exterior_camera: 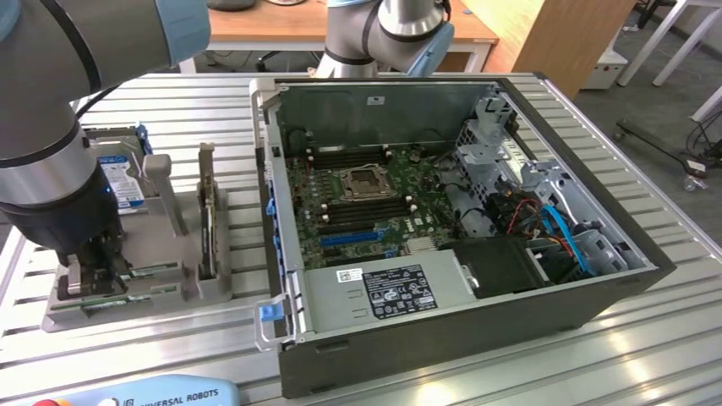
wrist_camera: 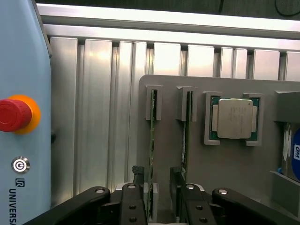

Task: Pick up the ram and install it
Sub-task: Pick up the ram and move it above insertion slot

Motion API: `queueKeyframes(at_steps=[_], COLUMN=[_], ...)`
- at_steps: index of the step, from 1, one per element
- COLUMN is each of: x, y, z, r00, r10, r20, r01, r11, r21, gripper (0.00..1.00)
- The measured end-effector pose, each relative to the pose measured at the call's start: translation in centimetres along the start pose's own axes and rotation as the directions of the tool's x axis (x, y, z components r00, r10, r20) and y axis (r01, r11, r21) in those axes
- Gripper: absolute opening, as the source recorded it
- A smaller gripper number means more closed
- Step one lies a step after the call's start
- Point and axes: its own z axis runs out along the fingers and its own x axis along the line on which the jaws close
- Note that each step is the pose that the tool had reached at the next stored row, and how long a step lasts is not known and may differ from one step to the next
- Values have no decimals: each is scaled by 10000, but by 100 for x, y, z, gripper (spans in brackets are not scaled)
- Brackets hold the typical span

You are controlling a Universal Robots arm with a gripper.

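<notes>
**Inspector:** Start at the claw. Condition?

**Assistant:** The claw (wrist_camera: pixel 157 183) is spread, pinching nothing. Its black fingers (wrist_camera: pixel 137 176) stand astride the ram (wrist_camera: pixel 151 140). One finger is just beside the board, and I cannot tell whether it touches. A clear gap shows at the other finger.

**Inspector:** Location of the ram?

**Assistant:** It stands on edge in a slotted channel of the grey holder (wrist_camera: pixel 225 187) and has not been lifted. It is a thin green board seen edge-on, running away from the claw to a pair of slot posts.

**Inspector:** Next item out?

**Assistant:** A second stick (wrist_camera: pixel 186 136) stands parallel in the neighbouring channel. Beyond it, a square silver processor (wrist_camera: pixel 233 118) lies flat in its own recess. Further along that side is a hard drive (wrist_camera: pixel 294 159) with a blue-and-white label.

**Inspector:** What carries the holder?

**Assistant:** A ribbed aluminium worktop (wrist_camera: pixel 93 117). A pale blue teach pendant (wrist_camera: pixel 23 61) with a red stop button (wrist_camera: pixel 10 115) lies on it, on the ram's other side.

**Inspector:** And further off?

**Assistant:** In the exterior view the arm (exterior_camera: pixel 46 127) comes down over the holder on the exterior view's left. To the right, apart from the holder, is an open computer case (exterior_camera: pixel 451 338). Its green motherboard (exterior_camera: pixel 338 224) is exposed.
</notes>
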Motion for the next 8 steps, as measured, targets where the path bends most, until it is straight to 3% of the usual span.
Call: queueKeyframes(at_steps=[8], x=[42], y=[3], z=[6], r00=[10000], r10=[1], r20=[2], r01=[-1], r11=[10000], r21=[4], gripper=[35])
